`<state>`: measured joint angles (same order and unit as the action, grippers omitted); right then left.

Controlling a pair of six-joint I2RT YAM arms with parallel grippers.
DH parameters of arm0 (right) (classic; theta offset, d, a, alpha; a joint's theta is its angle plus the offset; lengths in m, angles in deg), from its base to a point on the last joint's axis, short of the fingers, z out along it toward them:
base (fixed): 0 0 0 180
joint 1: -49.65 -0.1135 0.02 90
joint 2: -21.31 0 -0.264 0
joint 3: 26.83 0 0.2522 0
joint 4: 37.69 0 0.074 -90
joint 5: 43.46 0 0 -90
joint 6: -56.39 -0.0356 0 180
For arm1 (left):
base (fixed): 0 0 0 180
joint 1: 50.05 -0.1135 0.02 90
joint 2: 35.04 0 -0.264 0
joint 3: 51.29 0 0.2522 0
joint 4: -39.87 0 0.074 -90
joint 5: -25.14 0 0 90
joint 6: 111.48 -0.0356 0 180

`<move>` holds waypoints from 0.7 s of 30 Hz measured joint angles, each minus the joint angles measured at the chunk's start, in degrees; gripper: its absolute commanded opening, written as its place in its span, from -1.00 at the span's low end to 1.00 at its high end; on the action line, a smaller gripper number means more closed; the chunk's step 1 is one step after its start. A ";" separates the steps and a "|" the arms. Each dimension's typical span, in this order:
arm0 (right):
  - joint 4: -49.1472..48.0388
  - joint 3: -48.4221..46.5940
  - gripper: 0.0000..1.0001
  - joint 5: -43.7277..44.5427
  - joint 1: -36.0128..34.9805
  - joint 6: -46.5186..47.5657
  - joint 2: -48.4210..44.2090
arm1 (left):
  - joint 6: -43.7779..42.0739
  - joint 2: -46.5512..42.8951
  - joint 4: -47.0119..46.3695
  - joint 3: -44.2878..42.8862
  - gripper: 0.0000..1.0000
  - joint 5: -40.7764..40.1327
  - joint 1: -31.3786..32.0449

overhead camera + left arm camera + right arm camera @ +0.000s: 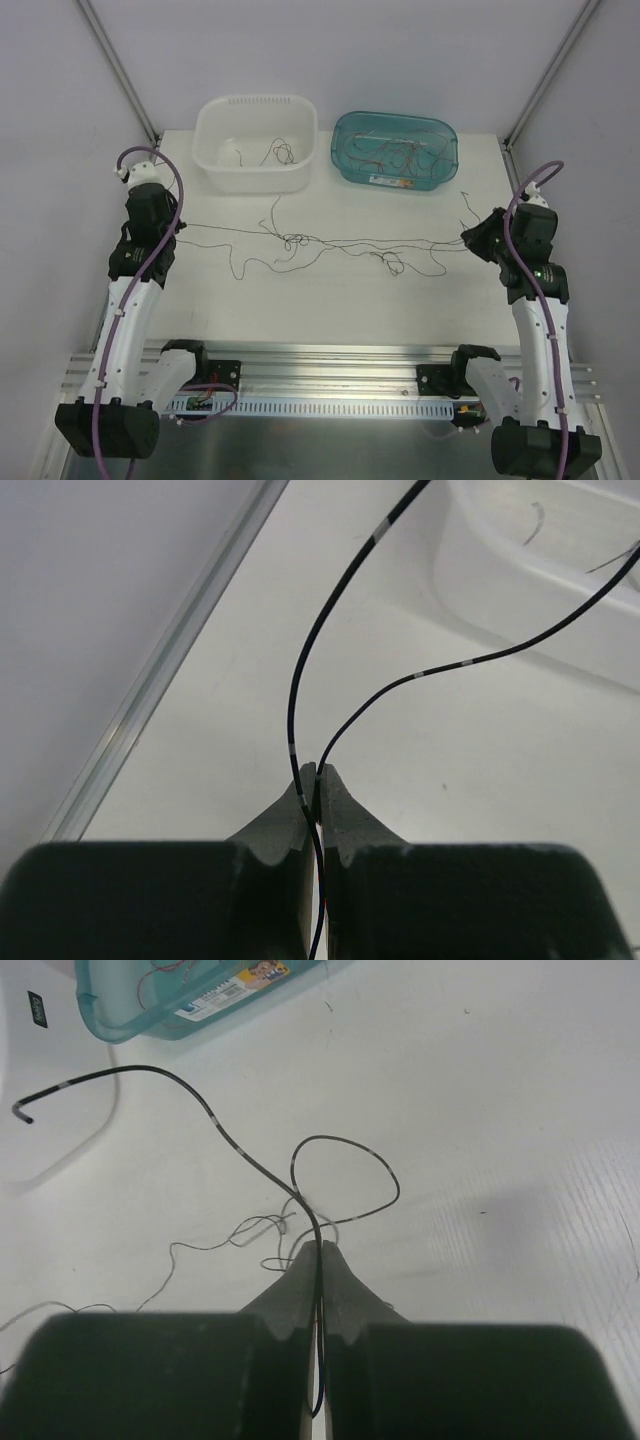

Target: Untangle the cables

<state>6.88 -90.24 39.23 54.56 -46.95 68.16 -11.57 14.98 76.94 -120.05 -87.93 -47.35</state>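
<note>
Thin dark cables [297, 241] lie strung across the middle of the table, with small knots near the centre and loose curls hanging off towards the front. My left gripper [178, 226] holds the left end. In the left wrist view it [318, 772] is shut on a black cable [295, 695] that runs up and away from the fingertips. My right gripper [468, 238] holds the right end. In the right wrist view it [322, 1246] is shut on a black cable [240, 1148] that loops just beyond the tips.
A white tub [250, 178] at the back holds a few loose cables [280, 153]. Beside it a teal tub [395, 182] holds several red-brown ones [395, 150]. Metal frame posts [120, 70] flank the table. An aluminium rail [330, 375] runs along the near edge.
</note>
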 measured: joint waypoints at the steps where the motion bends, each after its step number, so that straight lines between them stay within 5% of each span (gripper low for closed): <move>1: 1.84 -2.01 -0.99 -0.13 0.33 0.13 0.15 | -0.15 0.92 -0.04 0.48 -1.00 0.20 -1.66; 10: 10.29 -24.33 -0.99 -1.44 5.18 1.92 1.95 | 0.00 8.87 -1.62 7.85 -1.00 3.52 -15.28; 21: 11.80 -38.23 -0.99 -6.03 10.62 1.60 5.68 | 1.81 10.78 -6.10 12.76 -1.00 4.79 -20.09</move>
<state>18.68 -128.46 33.20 65.18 -45.36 73.84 -9.75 25.75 70.84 -107.29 -83.15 -67.43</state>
